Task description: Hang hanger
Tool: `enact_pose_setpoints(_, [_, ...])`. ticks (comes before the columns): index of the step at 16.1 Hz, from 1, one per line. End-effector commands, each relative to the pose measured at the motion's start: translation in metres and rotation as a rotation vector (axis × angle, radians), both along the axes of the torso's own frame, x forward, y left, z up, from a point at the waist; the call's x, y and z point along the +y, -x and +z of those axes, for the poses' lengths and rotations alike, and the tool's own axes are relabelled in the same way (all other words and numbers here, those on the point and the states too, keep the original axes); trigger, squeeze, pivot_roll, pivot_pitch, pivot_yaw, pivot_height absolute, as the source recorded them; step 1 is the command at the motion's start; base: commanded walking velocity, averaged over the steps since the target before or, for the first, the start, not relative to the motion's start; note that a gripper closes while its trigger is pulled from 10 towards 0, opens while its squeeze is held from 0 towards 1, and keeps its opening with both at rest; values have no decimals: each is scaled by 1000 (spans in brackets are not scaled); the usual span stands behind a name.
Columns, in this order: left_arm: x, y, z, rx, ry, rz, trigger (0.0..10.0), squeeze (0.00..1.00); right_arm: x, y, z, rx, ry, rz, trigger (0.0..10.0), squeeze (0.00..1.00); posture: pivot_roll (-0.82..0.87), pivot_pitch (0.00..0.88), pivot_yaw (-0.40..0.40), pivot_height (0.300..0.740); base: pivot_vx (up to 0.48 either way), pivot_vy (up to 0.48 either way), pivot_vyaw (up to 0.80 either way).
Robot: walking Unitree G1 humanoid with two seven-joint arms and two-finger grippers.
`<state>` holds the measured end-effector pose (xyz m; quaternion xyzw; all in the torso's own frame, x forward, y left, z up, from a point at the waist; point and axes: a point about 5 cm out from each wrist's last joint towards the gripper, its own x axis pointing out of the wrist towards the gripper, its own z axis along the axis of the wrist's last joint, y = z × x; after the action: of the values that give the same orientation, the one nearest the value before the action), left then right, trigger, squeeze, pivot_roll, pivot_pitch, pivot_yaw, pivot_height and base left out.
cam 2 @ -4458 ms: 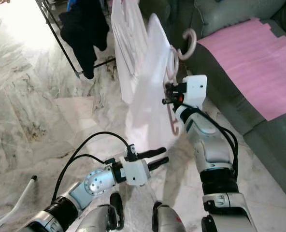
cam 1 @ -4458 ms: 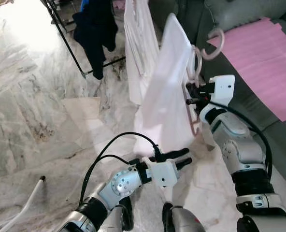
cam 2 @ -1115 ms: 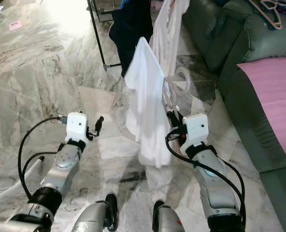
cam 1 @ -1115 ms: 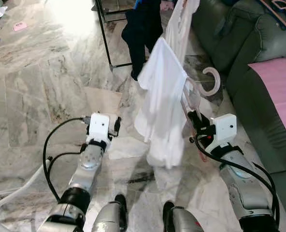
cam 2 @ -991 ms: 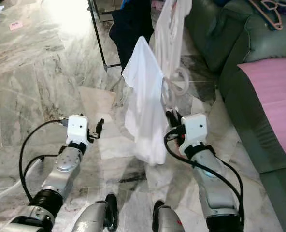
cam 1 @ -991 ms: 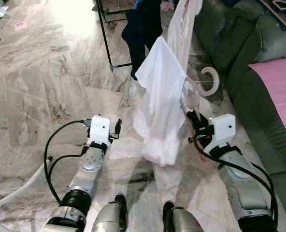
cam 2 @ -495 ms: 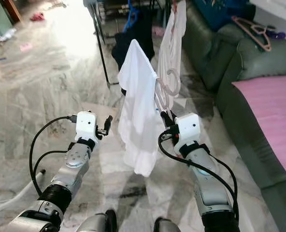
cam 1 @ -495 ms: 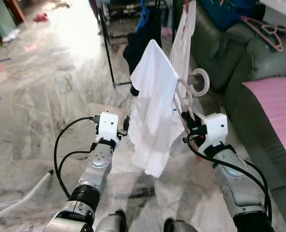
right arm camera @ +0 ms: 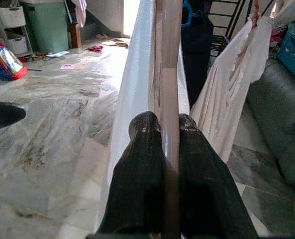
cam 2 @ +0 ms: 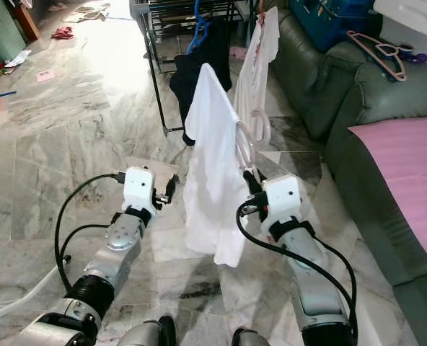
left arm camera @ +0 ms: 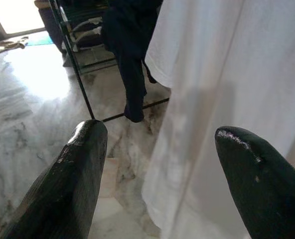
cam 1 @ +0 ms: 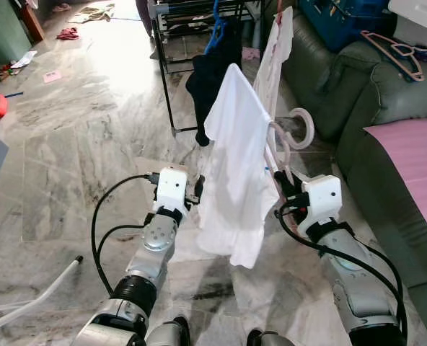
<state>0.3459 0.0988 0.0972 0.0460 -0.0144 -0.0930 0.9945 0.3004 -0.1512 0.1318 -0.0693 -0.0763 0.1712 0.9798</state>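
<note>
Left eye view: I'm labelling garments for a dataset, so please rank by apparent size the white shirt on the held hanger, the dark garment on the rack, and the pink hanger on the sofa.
1. white shirt, though it is nearest the camera.
2. dark garment.
3. pink hanger, farthest away.

One white shirt [cam 1: 234, 173] on one pink hanger [cam 1: 294, 137], pinched in my right gripper [cam 1: 284, 189]. My left gripper [cam 1: 197, 189] parted, holding nothing; two grippers total. One clothes rack [cam 1: 166, 79] ahead; on it one dark garment [cam 1: 212, 72] on one blue hanger [cam 1: 216, 29], one white garment [cam 1: 277, 50]. Two spare hangers [cam 1: 395, 52] on one green sofa [cam 1: 343, 86]. One pink sheet [cam 1: 415, 166].
</note>
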Motion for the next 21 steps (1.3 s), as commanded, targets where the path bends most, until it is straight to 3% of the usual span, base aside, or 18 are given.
enact_pose_setpoints(1, [11,-2,5,-31,-2,50,10000,0,3,0,15,-68,11,40,10000,0,-52,151,39,740,0,0,0])
enact_pose_setpoints(2, [13,-3,9,-48,5,56,10000,0,2,0,18,-75,14,43,10000,0,-52,154,40,740,0,0,0])
enact_pose_setpoints(5, [16,-6,25,-142,-82,-10,10000,0,-14,2,12,-37,30,23,10000,0,-40,172,48,740,0,0,0])
enact_pose_setpoints(6, [19,-8,41,-234,-169,-98,10000,0,-25,7,7,0,103,85,10000,0,-37,183,50,740,0,0,0])
enact_pose_setpoints(8, [24,-12,50,-257,-210,-142,10000,0,-38,11,3,38,179,143,10000,0,-32,189,57,740,0,0,0])
enact_pose_setpoints(10, [24,-10,60,-318,-331,-280,10000,0,-53,17,4,82,269,253,10000,0,-31,199,64,740,0,0,0])
enact_pose_setpoints(16, [19,2,52,-345,-522,-553,10000,0,-67,21,14,149,415,446,10000,0,-35,203,72,740,0,0,0])
enact_pose_setpoints(21, [20,1,56,-349,-600,-661,10000,0,-68,17,20,186,570,620,10000,0,-35,202,65,740,0,0,0])
